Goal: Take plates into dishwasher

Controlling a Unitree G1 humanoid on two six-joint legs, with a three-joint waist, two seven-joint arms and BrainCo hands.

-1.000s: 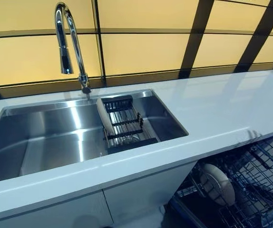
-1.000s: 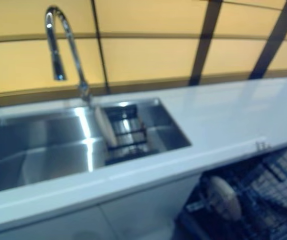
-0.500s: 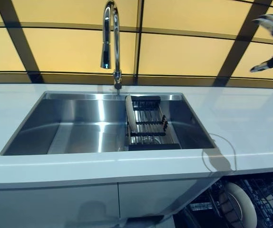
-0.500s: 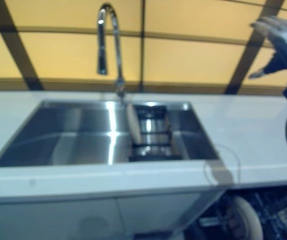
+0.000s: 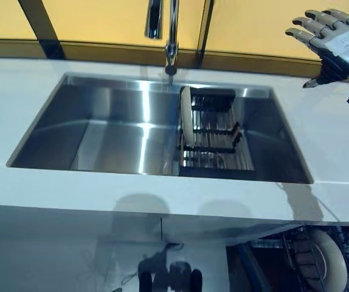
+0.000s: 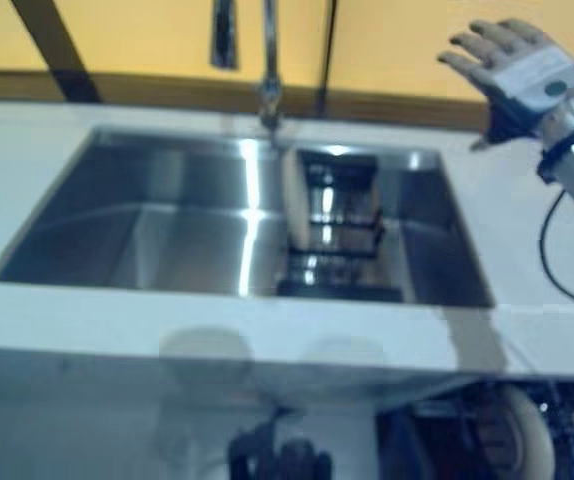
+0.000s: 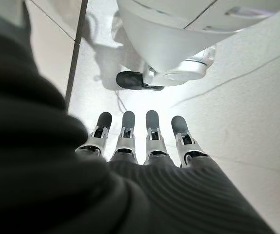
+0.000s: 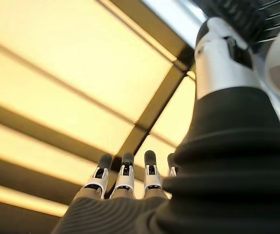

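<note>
The plate (image 5: pixel 186 112) stands on edge in the sink rack (image 5: pixel 214 137), long axis 12-to-6, at 8 o'clock from the right hand (image 5: pixel 329 42), which hangs open and empty above the surface (image 5: pixel 338 140); left hand (image 7: pixel 145 141) open, empty, far off

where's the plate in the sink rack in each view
Left eye view: the plate stands on edge at the left end of the rack, right half of the sink.
Right eye view: the same plate, just right of centre.
Left wrist view: not in it.
Right wrist view: partly in it, at the upper right edge.
Shared landmark: the faucet just behind the plate.
</note>
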